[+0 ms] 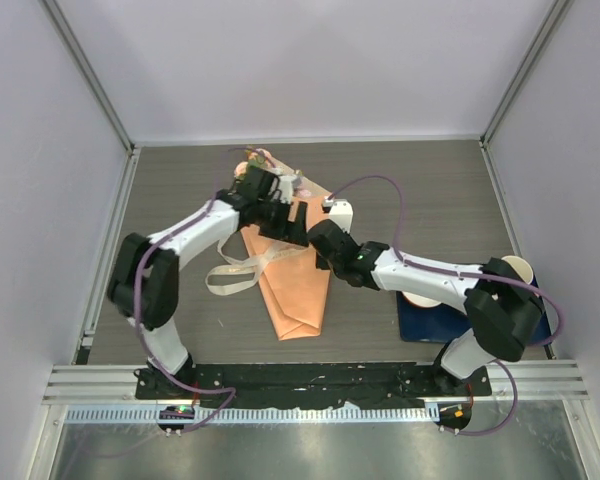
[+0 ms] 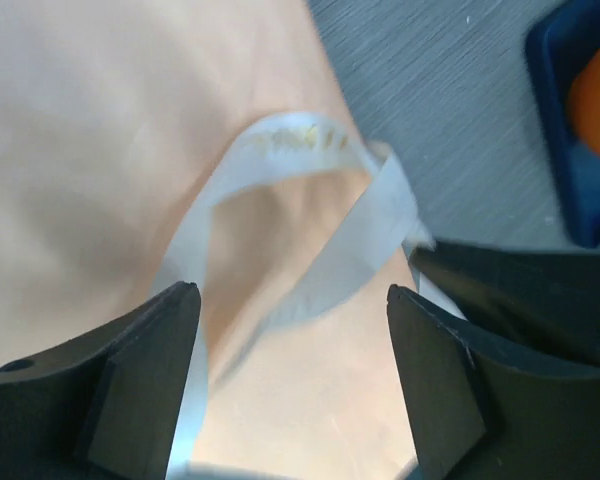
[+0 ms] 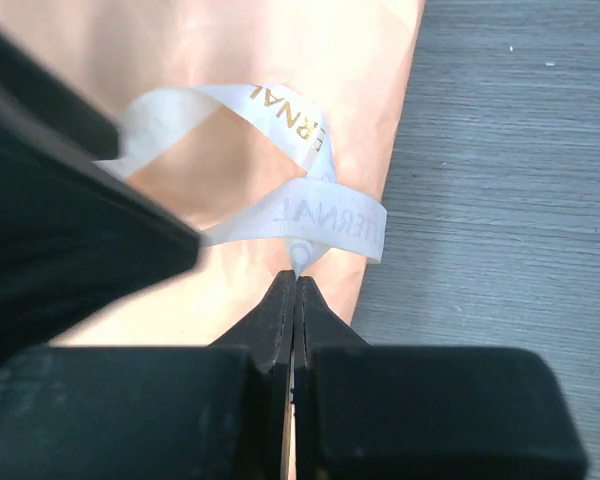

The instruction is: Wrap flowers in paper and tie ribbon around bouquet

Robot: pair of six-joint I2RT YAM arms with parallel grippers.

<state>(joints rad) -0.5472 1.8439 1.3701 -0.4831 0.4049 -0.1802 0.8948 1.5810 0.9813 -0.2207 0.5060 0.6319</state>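
Pincers first: right gripper (image 3: pixel 295 285) has its jaws pressed together on a small fold of ribbon (image 3: pixel 325 215), lower centre of the right wrist view; left gripper (image 2: pixel 293 300) stands with jaws apart and nothing clamped, straddling a raised loop of the same ribbon in the middle of its view. Ribbon crosses the bouquet (image 1: pixel 295 290), an orange cone at centre of the top view, narrow end toward the bottom; flowers (image 1: pixel 260 158) at its upper end, largely hidden by the arms; loose ends trail left of the cone on the table (image 1: pixel 430 180). Assessment: ribbon light, limp, probably slick; a pinch on the flat near the crossing should hold best; paper (image 3: pixel 230 60) thin and crease-prone, blooms fragile; steady the cone at mid-body only and pull gently.
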